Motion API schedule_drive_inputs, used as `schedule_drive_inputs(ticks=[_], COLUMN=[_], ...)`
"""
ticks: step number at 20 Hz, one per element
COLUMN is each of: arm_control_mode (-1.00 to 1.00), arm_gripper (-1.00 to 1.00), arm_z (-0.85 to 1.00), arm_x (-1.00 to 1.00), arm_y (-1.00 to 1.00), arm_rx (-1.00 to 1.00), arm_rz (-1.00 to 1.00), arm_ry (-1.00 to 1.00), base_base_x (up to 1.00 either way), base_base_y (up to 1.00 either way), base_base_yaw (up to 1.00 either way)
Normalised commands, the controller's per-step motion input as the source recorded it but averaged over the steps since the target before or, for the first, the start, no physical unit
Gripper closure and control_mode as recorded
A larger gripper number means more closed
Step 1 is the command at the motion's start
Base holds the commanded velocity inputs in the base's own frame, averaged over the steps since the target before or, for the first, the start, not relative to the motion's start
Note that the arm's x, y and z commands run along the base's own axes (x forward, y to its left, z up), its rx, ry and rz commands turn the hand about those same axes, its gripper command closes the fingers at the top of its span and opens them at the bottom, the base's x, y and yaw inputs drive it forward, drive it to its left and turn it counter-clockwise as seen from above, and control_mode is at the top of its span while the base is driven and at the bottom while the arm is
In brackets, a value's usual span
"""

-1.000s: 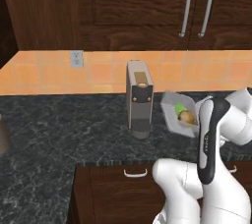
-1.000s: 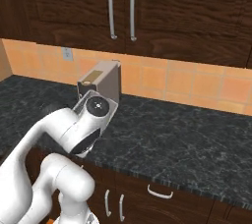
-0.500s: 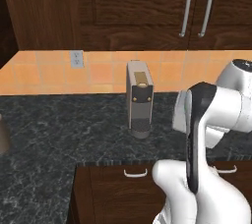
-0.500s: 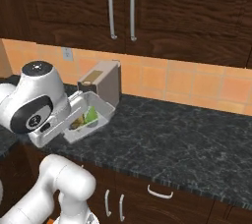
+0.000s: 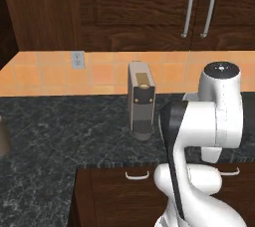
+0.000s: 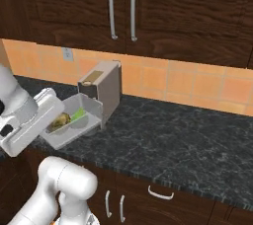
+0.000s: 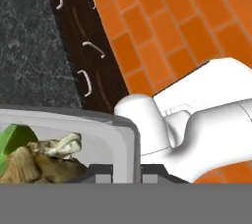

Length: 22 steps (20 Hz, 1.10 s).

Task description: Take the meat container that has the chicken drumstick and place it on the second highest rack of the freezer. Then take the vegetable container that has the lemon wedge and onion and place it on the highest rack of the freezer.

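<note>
- Above the dark counter [image 6: 163,140], the vegetable container [image 6: 69,126] was held aloft, its wall pinched in the gripper [image 7: 125,171].
- Beside it stood a coffee machine [image 6: 105,91].

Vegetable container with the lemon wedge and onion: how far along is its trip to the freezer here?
In hand: the claw is shut on the rim of the vegetable container, lifted off the black counter beside the coffee machine, with green and tan pieces inside. Left: carrying it to the freezer's highest rack; no freezer is in these views. Whether the drumstick container is already shelved cannot be told here.
</note>
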Motion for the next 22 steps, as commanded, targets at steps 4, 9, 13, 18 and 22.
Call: schedule_drive_inputs(ticks=[4,9,13,18,22], arm_control_mode=[-1.00,-1.00,-1.00,-1.00,1.00], arm_gripper=[1.00,1.00,1.00,1.00,1.00], arm_z=[-0.18,-0.06,-0.19,-0.20,0.00], arm_x=[-0.46,-0.28,-0.18,-0.18,0.00], arm_y=[0.00,-0.08,-0.11,-0.01,0.00], arm_rx=[-0.01,0.03,0.01,0.00,0.00], arm_rz=[0.22,0.23,0.15,0.05,0.00], arm_ry=[-0.45,-0.06,-0.01,-0.08,0.00], base_base_x=[0.00,0.00,0.00,0.00,-0.29], base_base_y=[0.00,0.00,0.00,0.00,-0.01], base_base_yaw=[0.00,0.00,0.00,0.00,-0.03])
